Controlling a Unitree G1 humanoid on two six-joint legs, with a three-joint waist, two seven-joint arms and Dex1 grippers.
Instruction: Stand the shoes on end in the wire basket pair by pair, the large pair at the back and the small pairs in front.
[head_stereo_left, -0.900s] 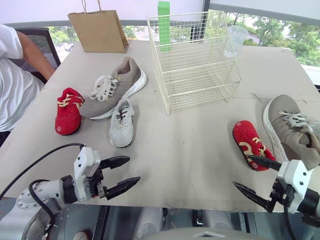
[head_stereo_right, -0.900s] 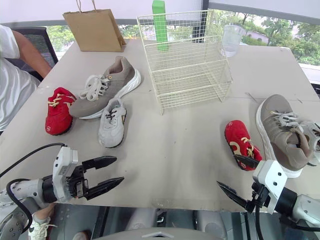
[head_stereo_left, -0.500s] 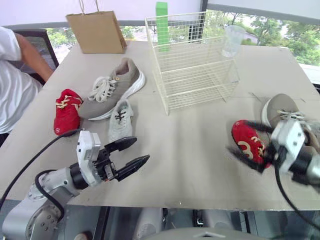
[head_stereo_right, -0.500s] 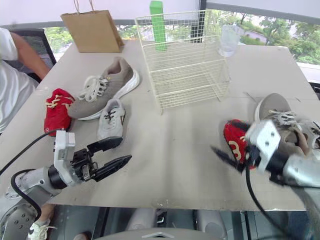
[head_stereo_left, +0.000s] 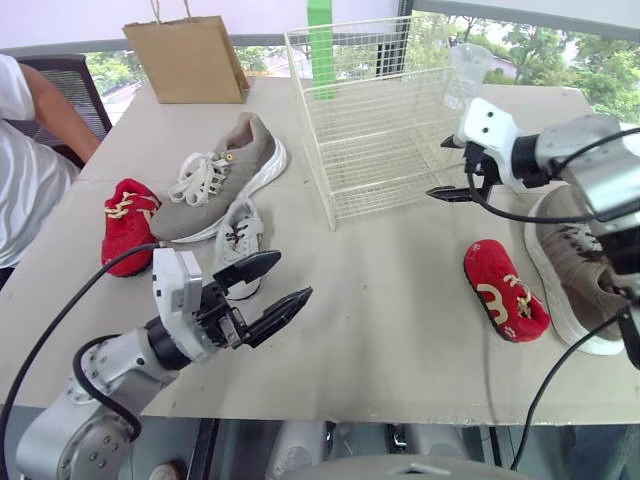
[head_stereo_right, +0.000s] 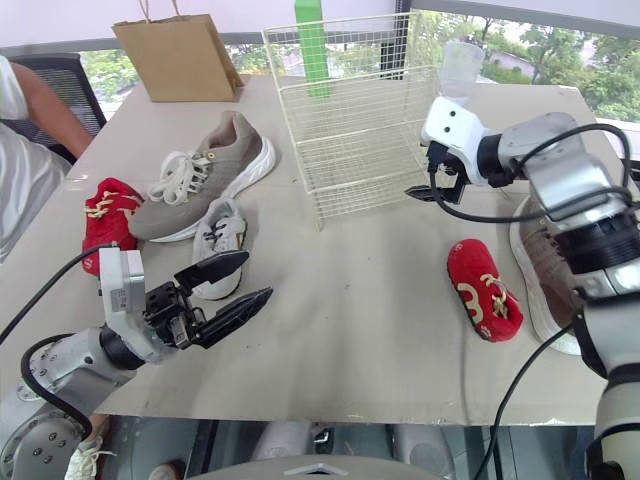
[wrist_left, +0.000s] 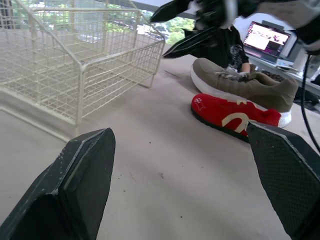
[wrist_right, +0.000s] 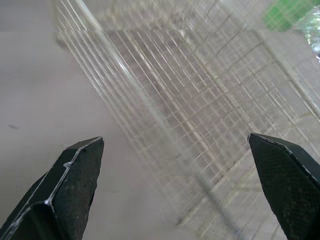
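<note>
Both black two-fingered grippers are spread wide and hold nothing. The left gripper (head_stereo_left: 293, 276) hovers low over the grey tabletop (head_stereo_left: 390, 330) near the front edge, fingers pointing toward the middle of the table. The toe of a small light-grey child's trainer (head_stereo_left: 240, 240) lies just behind its farther finger. Beyond that trainer rests a large taupe suede sneaker with white laces and sole (head_stereo_left: 225, 175), and left of both lies a small red child's shoe with yellow laces (head_stereo_left: 128, 222). The right gripper (head_stereo_left: 438, 168) hangs just beside the near right corner of the cream-white wire basket (head_stereo_left: 380, 150), its fingers aimed at the basket's wall. A second small red shoe (head_stereo_left: 503, 300) lies on the table closer to the robot than this gripper, sole down. The matching large taupe sneaker (head_stereo_left: 580, 265) sits just to that shoe's right. All six shoes lie on the table outside the basket. Behind the basket stand a tall green box (head_stereo_left: 321, 40) and a clear plastic cup (head_stereo_left: 470, 65), with a brown paper bag (head_stereo_left: 185, 60) at the far left. A person in a white shirt (head_stereo_left: 25, 170) sits at the table's left side.
</note>
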